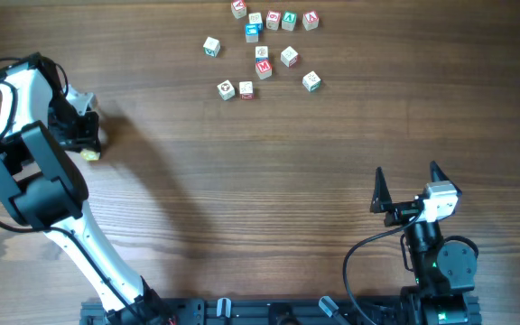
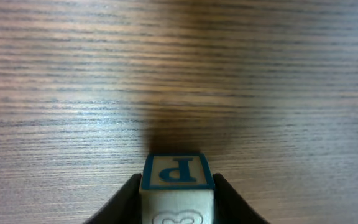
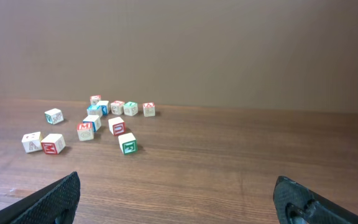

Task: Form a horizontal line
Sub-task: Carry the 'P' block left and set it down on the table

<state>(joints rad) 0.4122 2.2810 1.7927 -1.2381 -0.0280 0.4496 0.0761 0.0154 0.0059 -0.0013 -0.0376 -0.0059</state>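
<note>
My left gripper (image 2: pixel 178 177) is at the far left of the table (image 1: pixel 88 144), shut on a pale letter cube (image 2: pixel 178 186) with a blue P on its top face. Its dark fingers (image 2: pixel 129 193) lie against both sides of the cube, close above the wood. In the overhead view only a pale corner of that cube (image 1: pixel 91 154) shows beside the arm. No horizontal line of touching cubes is in view. My right gripper (image 1: pixel 406 170) stands wide open at the front right, with nothing between its fingers (image 3: pixel 176 180).
Several loose letter cubes (image 1: pixel 262 54) with red, blue and green faces lie scattered at the back centre, also seen far ahead in the right wrist view (image 3: pixel 92 121). The left arm's white links (image 1: pixel 34 171) stretch along the table's left side.
</note>
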